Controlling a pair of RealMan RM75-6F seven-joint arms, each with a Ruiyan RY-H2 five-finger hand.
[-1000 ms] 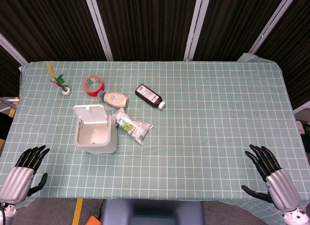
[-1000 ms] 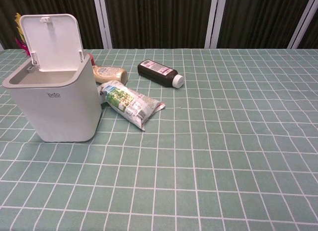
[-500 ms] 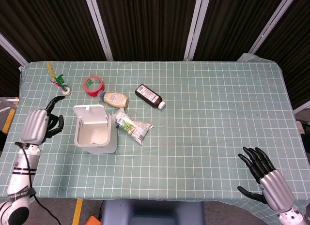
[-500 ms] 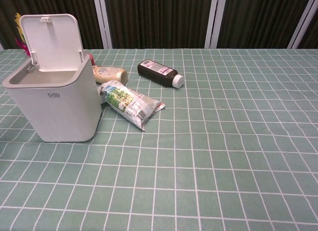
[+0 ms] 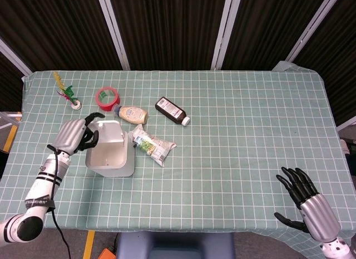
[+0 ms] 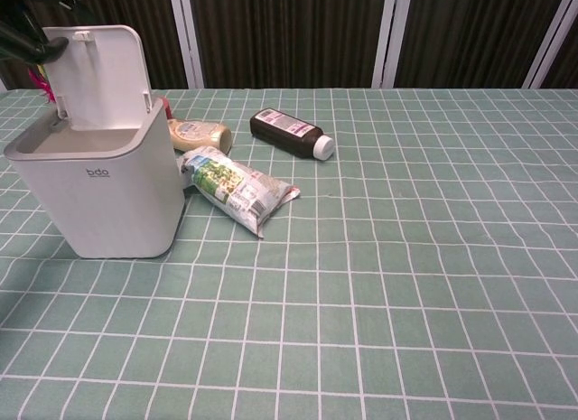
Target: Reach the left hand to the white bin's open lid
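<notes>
1 left robot hand (image 5: pixel 74 135) at 1 white bin (image 5: pixel 109 157) w/ open lid (image 6: pixel 99 75)

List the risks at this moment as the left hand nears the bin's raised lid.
1. The left hand is at the upper left edge of the upright lid; a push may snap it shut or tip the bin.
2. The snack bag and sauce bottle lie right beside the bin; a shoved bin would likely knock them.
</notes>
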